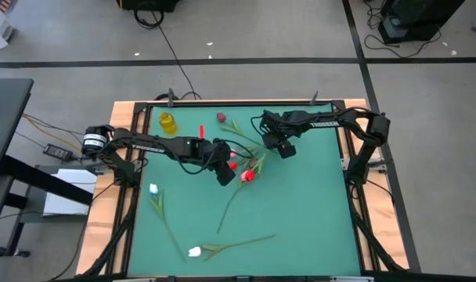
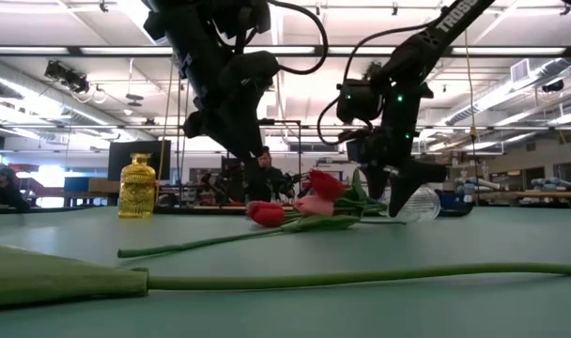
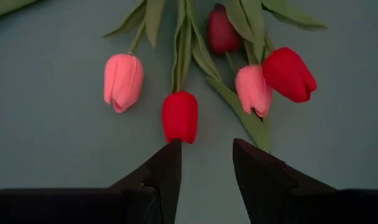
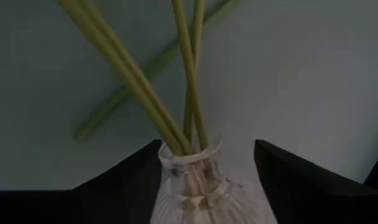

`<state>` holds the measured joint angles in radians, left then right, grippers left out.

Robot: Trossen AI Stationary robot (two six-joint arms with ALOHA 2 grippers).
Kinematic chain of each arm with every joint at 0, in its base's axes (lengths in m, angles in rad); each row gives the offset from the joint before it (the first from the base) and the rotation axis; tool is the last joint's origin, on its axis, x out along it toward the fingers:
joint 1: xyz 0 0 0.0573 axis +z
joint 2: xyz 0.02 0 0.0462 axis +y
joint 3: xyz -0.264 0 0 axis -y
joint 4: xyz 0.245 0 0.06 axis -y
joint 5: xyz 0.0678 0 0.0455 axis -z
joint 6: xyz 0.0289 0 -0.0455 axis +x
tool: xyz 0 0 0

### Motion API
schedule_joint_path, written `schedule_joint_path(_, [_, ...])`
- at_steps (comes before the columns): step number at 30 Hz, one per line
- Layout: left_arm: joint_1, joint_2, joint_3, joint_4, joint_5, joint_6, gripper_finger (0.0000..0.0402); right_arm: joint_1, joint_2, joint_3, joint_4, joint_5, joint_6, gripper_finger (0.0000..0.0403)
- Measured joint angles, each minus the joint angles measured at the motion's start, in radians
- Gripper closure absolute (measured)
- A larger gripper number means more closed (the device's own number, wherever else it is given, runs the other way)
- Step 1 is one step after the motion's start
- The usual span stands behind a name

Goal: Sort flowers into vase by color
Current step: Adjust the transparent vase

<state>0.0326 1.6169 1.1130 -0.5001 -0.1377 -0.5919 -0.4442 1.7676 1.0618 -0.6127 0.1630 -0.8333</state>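
A grey concrete floor surrounds the counter, which has a green top inside a light wooden frame. Dark tape lines cross the floor beyond the counter's far edge, and a black cable trails over them. A dark desk stands past the counter's left edge. In the low view, long ceiling lights run across a big open hall, with benches at its far side.
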Motion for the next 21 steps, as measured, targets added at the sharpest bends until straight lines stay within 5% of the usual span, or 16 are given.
schedule_joint_path(10, [0.004, 0.000, 0.000, -0.001, 0.000, 0.000, 0.0253, -0.036, 0.008, 0.001, 0.001, -0.098, 0.043, 0.0252])
schedule_joint_path(21, [0.010, 0.000, 0.000, -0.019, 0.000, -0.018, 0.0253, -0.079, -0.013, -0.010, 0.033, -0.218, 0.138, 0.0264])
